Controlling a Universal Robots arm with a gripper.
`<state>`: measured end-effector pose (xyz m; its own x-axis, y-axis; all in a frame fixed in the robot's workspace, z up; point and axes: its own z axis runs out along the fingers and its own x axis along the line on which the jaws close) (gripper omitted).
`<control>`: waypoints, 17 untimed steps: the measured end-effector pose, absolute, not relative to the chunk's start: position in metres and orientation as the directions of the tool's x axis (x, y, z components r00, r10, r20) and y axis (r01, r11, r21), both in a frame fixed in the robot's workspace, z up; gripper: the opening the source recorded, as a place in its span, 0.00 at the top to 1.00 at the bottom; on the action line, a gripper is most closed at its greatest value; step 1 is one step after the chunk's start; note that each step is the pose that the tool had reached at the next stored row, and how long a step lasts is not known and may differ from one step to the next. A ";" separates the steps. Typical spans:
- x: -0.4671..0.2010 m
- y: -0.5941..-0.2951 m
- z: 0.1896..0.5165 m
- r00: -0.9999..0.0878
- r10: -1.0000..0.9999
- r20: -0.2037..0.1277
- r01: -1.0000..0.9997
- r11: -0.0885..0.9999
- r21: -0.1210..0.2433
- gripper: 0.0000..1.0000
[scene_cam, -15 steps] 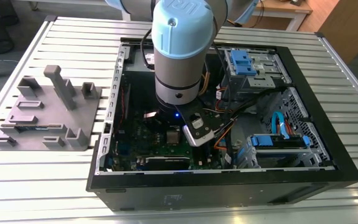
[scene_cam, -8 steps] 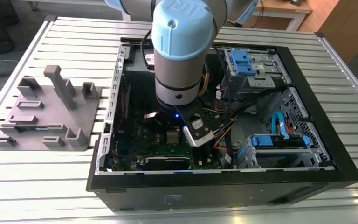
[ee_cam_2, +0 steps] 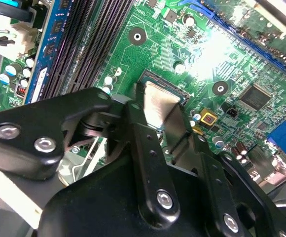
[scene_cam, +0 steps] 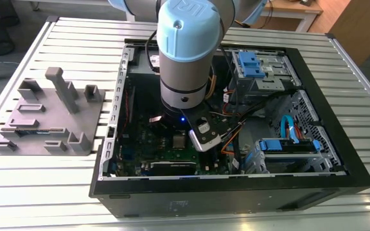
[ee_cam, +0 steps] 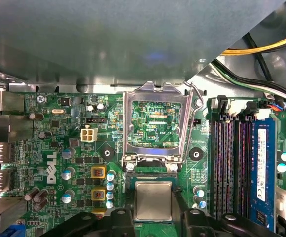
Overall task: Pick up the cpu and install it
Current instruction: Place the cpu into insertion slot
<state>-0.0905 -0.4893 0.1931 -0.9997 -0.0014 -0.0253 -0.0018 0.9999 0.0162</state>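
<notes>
Cpu (ee_cam: 153, 200) sits clamped between our gripper's (ee_cam_2: 159, 109) black fingers (ee_cam_2: 144, 148), closed on its two edges; we see it low over the green motherboard (ee_cam: 59, 148), just beside the open socket frame (ee_cam: 126, 123).

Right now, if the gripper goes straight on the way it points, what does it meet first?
The gripper, shut on the cpu, points down at the motherboard; the cpu would likely meet the open socket first, though the gap is unclear.
</notes>
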 end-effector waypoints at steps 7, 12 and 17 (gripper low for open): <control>-0.091 -0.489 0.193 -1.000 -0.001 -0.025 -0.002 1.000 0.016 0.63; -0.091 -0.489 0.193 -1.000 -0.001 -0.026 -0.002 1.000 0.016 0.63; -0.091 -0.489 0.193 -1.000 -0.001 -0.026 -0.002 1.000 0.017 0.63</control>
<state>-0.0905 -0.4893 0.1927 -0.9997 -0.0013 -0.0256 -0.0017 0.9999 0.0167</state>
